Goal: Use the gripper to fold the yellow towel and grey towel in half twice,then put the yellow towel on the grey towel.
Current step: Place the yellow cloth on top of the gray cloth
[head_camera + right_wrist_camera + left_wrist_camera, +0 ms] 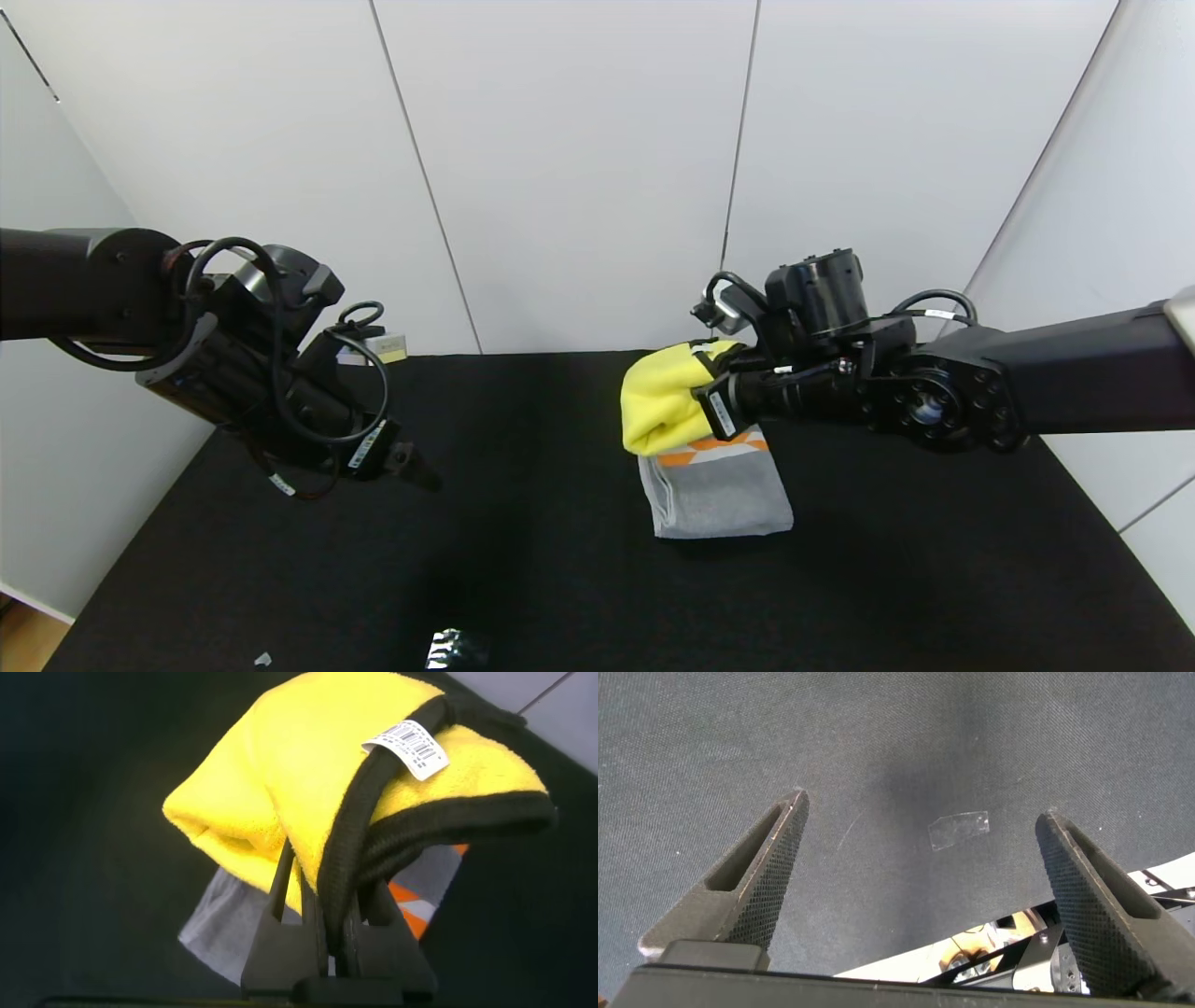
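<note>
Black tabletop (560, 560), white wall panels (579, 168); right jaws grip yellow towel (665, 397); left jaws agape.

The folded yellow towel (661, 406) hangs bunched above the folded grey towel (717, 495), which lies flat.

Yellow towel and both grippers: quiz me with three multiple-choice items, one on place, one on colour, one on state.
1. Where is the yellow towel?
A. Flat on the table
B. Held up over the grey towel's far end
C. In the left gripper

2. What colour is the yellow towel's edge trim?
A. Black
B. White
C. Orange

3. How is the left gripper?
A. Shut on the grey towel
B. Shut on nothing
C. Open, holding nothing

Answers:
1 B: the right gripper is shut on it and it hangs above the folded grey towel.
2 A: the right wrist view shows a dark band along its hem.
3 C: its fingers stand apart above bare table.
</note>
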